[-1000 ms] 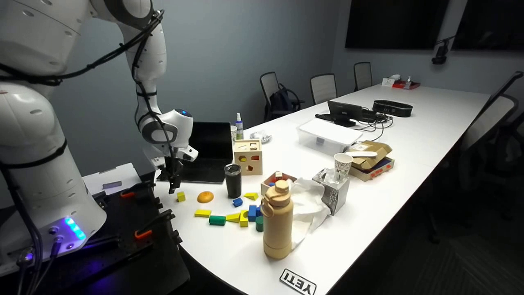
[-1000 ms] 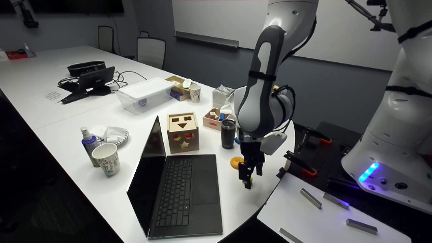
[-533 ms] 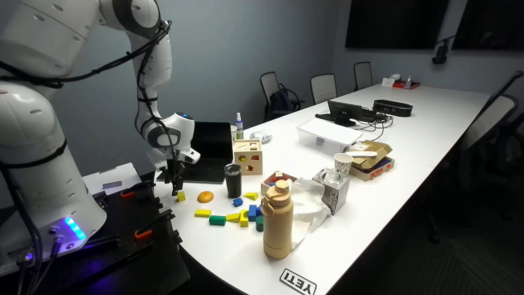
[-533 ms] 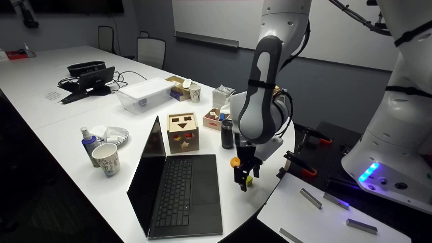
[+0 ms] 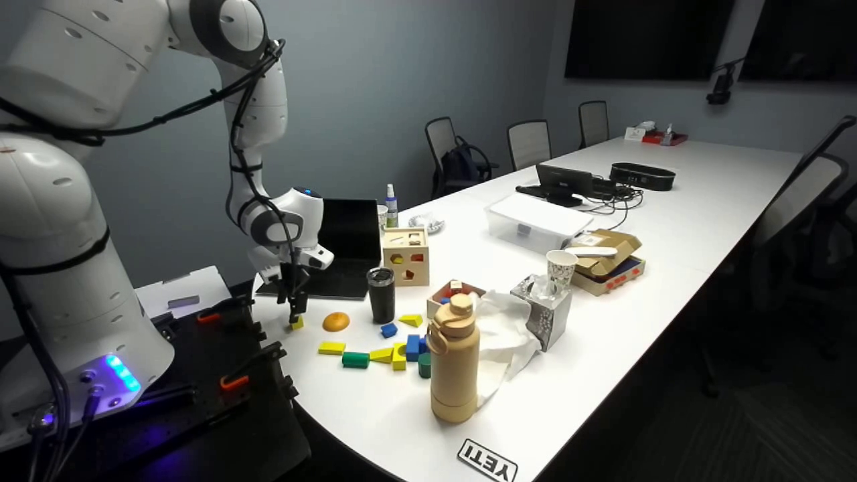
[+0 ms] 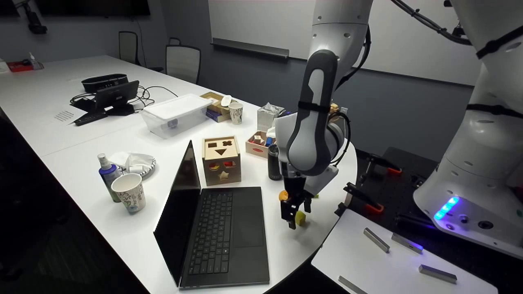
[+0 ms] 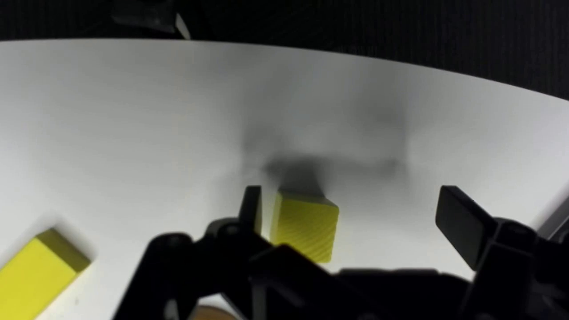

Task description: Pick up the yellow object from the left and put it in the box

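The yellow object, a small yellow block, stands on the white table near its rounded edge; it shows in both exterior views [image 5: 297,324] [image 6: 300,219] and in the wrist view [image 7: 307,226]. My gripper [image 7: 349,209] is open around it, fingers pointing down, also in both exterior views [image 5: 293,309] [image 6: 298,213]. In the wrist view the block lies between the fingers, close to the left finger, with a wide gap to the right finger. Part of the block is hidden by the gripper. The box, a tan wooden cube with shaped holes, stands farther back in both exterior views [image 5: 406,258] [image 6: 222,161].
An orange round piece [image 5: 336,322] and a black tumbler [image 5: 381,296] stand near the gripper. An open laptop [image 6: 229,237] lies beside it. Several coloured blocks, including a flat yellow one [image 5: 331,348], lie in front. A tan bottle [image 5: 455,361] stands closer to the table's edge.
The arm has moved down and slightly sideways. The gripper has gone from above and beside the yellow block to around it, still open. The block has not moved.
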